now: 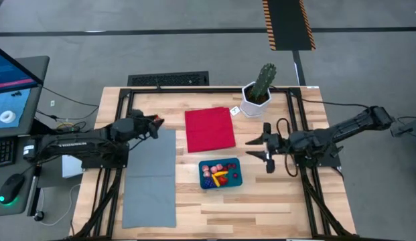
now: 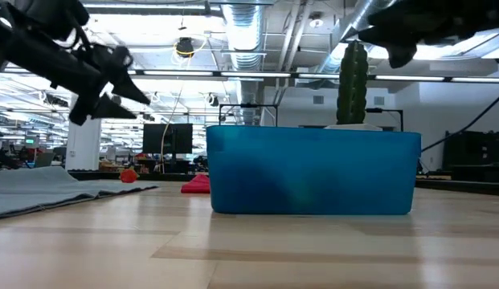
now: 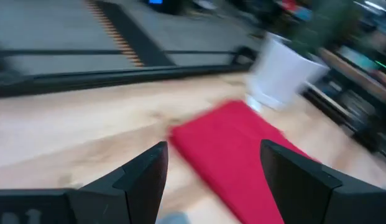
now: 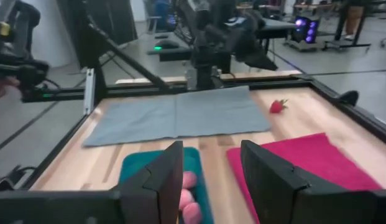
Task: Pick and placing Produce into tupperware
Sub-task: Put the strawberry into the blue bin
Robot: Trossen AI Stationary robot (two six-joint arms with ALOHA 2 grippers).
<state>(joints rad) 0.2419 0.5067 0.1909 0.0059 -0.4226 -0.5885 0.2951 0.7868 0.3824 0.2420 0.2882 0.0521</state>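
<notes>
Right gripper (image 1: 268,148) hangs in the air just beside the tupperware (image 1: 220,173), toward the table's right side, its two dark flat fingers spread and empty. Left gripper (image 1: 156,122) also spread and empty, raised above the far end of the grey mat (image 1: 150,177), near the red cloth (image 1: 210,129).

Tupperware: shallow teal plastic tub, rounded corners, smooth matte wall; long axis runs left to right across the wood-plank table (image 1: 274,201). Produce (image 1: 218,172) inside it: small glossy pieces, pink, red, two yellow curved bits.

Red cloth square and soft-looking, lying flat. Mat a thin grey rectangle, long axis running front to back. Ribbed green cactus (image 1: 263,81) upright in a faceted white pot (image 1: 254,102) at the far edge.

Right wrist view shows a lone strawberry (image 4: 278,106) on bare wood between mat and cloth; low view shows the tub's wall, contents hidden
</notes>
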